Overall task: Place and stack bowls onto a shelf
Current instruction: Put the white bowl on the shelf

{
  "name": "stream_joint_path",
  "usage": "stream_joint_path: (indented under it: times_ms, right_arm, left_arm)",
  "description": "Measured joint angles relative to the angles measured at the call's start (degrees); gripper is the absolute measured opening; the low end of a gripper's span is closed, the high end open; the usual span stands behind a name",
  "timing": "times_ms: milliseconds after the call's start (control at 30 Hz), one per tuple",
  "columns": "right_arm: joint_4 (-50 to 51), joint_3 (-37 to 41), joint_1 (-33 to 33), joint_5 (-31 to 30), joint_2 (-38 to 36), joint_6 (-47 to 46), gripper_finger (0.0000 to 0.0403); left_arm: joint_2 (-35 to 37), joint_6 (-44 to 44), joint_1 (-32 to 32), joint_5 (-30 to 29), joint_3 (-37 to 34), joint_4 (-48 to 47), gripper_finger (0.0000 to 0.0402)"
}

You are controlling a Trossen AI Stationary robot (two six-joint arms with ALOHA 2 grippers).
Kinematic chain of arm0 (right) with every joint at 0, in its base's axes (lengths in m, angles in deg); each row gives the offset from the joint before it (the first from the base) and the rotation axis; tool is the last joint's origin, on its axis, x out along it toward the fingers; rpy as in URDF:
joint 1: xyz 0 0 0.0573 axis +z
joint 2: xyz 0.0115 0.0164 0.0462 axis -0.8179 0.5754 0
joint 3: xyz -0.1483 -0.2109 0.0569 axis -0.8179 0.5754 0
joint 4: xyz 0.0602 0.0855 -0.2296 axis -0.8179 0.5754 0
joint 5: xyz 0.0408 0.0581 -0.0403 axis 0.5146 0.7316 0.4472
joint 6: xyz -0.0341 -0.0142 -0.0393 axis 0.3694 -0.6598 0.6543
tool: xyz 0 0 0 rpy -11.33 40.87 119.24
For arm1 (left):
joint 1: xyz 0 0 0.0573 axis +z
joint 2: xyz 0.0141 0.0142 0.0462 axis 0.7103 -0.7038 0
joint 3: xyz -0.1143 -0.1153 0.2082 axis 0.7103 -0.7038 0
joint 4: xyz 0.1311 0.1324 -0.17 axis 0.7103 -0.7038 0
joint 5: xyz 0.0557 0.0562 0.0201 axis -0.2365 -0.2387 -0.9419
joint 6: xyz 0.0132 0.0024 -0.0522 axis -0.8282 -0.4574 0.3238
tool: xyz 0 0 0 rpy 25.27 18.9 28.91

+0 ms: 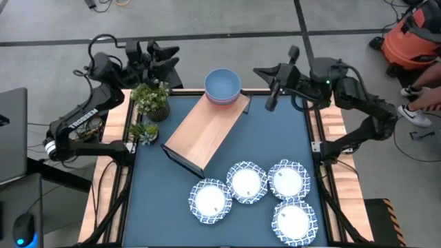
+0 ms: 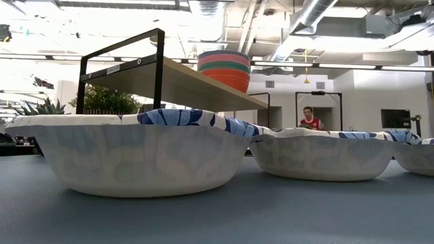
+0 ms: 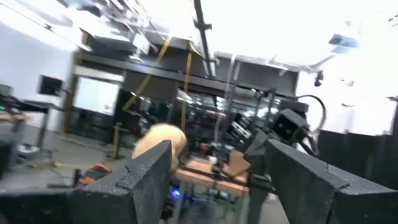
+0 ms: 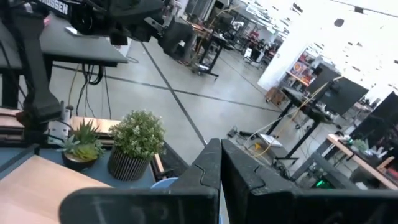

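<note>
Right gripper (image 1: 270,88) lifted beyond the far right corner of the table, fingers (image 4: 205,171) pressed together on nothing — emptied, by the look of it, and held clear so as not to catch the pile. Left gripper (image 1: 157,58) parked off the far left corner, fingers (image 3: 149,171) spread apart, also empty, pointed out into the room.

Just beside the right gripper, small bowls (image 1: 222,86) nested at the far end of the shelf (image 1: 203,131), light blue on top, pink and red bands visible beneath in the low view. Stacked tight, probably to leave board free.

Nearer, four patterned bowls (image 1: 247,182) clustered on the tabletop (image 1: 275,131), rims touching or nearly so — likely waiting their turn. Two potted plants (image 1: 151,100) beside the shelf's left edge.
</note>
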Motion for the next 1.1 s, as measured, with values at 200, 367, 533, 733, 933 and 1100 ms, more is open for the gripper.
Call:
stream_joint_path:
  times_ms: [200,367,533,733,933,1100]
  right_arm:
    - [-1.8,0.09,0.73,0.0,-0.73,0.38,0.0033]
    - [-2.05,0.04,0.13,0.12,-0.23,-3.95,0.0029]
    - [-2.66,0.11,1.1,6.72,1.79,-4.87,0.0031]
    - [-8.8,0.09,8.16,4.44,0.79,-4.04,0.0028]
    - [-9.82,0.09,12.99,-8.62,-0.65,-1.34,0.0028]
    - [-11.27,0.07,12.1,-19.16,-0.88,2.3,0.0028]
  left_arm:
    - [1.63,-4.98,-2.25,-10.83,0.02,-7.07,0.0243]
    - [1.75,-6.35,-3.14,-25.43,0.02,-21.95,0.0243]
    - [-0.95,-5.37,-3.64,-4.99,-0.02,-19.67,0.0243]
    - [-2.21,6.94,-5.08,-0.66,-0.04,-4.73,0.0243]
    - [-0.72,3.87,-3.53,-5.39,0.87,-0.02,0.0243]
    - [-0.85,-4.26,-3.95,-5.02,1.23,-3.94,0.0243]
